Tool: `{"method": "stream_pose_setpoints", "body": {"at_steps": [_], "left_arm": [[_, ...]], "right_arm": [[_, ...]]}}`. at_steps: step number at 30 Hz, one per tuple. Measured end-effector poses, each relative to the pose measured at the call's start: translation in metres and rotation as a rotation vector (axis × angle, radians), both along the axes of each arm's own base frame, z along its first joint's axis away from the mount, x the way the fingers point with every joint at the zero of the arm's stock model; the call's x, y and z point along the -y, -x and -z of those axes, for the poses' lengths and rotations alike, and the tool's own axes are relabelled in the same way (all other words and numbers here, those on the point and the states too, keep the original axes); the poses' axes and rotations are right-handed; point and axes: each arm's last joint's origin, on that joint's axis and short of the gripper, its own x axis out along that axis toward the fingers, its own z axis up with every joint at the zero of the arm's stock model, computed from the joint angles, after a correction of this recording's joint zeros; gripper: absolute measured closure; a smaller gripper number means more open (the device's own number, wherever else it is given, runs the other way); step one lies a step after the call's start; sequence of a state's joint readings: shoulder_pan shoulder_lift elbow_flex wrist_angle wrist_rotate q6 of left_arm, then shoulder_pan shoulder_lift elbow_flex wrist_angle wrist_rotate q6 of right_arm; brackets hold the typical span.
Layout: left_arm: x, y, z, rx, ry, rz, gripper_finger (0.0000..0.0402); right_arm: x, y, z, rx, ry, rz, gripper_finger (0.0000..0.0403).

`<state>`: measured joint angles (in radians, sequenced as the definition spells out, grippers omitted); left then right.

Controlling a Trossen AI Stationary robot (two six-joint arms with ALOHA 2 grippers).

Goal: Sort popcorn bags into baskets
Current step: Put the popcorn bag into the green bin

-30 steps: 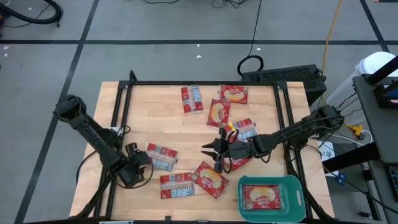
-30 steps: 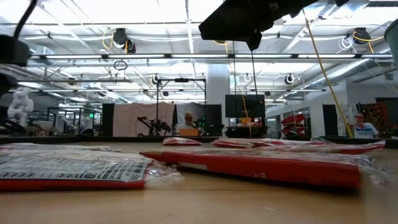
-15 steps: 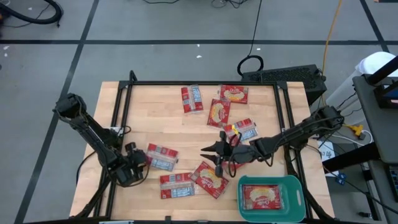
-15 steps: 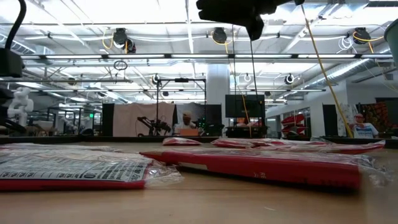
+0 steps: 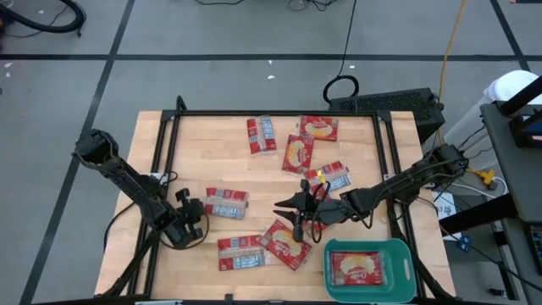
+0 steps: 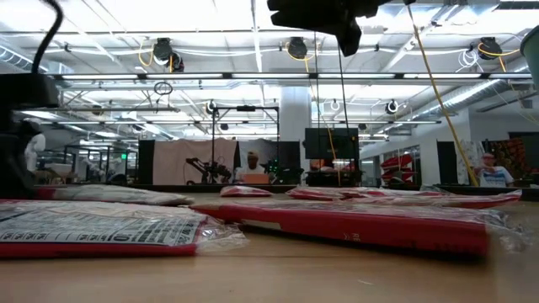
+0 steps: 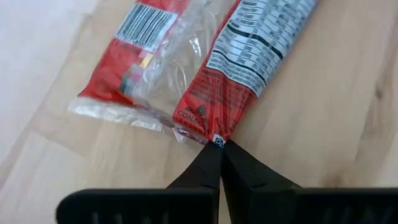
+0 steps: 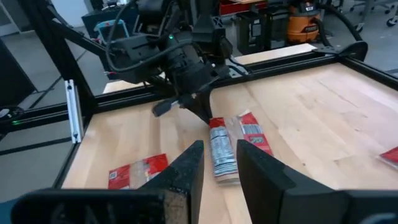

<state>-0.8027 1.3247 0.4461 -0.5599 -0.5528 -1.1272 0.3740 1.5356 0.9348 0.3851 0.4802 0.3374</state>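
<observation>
Several red popcorn bags lie flat on the wooden table. One of them (image 5: 226, 203) (image 7: 205, 62) lies at the near left, and my left gripper (image 5: 197, 210) (image 7: 221, 148) is shut at its left end. My right gripper (image 5: 285, 210) (image 8: 221, 165) hangs open above the table's middle, holding nothing, with a bag (image 5: 284, 244) just nearer than it. The teal basket (image 5: 402, 247) stands at the near right corner with one bag (image 5: 357, 269) inside. My left gripper pinches the corner of the bag's left end seam (image 7: 216, 139) between its two fingertips. The fingers slant down from the table's near left and point along the bag. The rest of the bag lies on the table, stretching away from the fingers.
Other bags lie at the far middle (image 5: 261, 134) (image 5: 318, 127) (image 5: 298, 153), right of the middle (image 5: 332, 175) and near the front (image 5: 240, 252). A black frame rail (image 5: 161, 169) borders the table. Bare wood shows at the far left.
My left gripper has sunk and gone toward the bag's left end, then shut there. That bag has slid a little toward the far right and turned more level across the table. In the low view it now stands slightly higher.
</observation>
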Motion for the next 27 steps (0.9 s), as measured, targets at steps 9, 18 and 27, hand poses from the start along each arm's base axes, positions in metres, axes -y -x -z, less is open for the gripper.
{"method": "stream_pose_setpoints", "body": {"at_steps": [9, 18, 27], "left_arm": [[-0.005, -0.025, -0.027, 0.085, -0.027, 0.028, 0.0399], [-0.017, -0.039, -0.066, 0.209, -0.056, 0.089, 0.0400], [-0.033, -0.047, -0.079, 0.278, -0.062, 0.076, 0.0401]], "right_arm": [[0.002, 0.000, 0.001, -0.001, 0.020, 0.064, 0.0312], [0.005, -0.007, 0.014, -0.044, 0.134, 0.086, 0.0312], [0.010, -0.047, 0.042, -0.057, 0.274, 0.093, 0.0312]]}}
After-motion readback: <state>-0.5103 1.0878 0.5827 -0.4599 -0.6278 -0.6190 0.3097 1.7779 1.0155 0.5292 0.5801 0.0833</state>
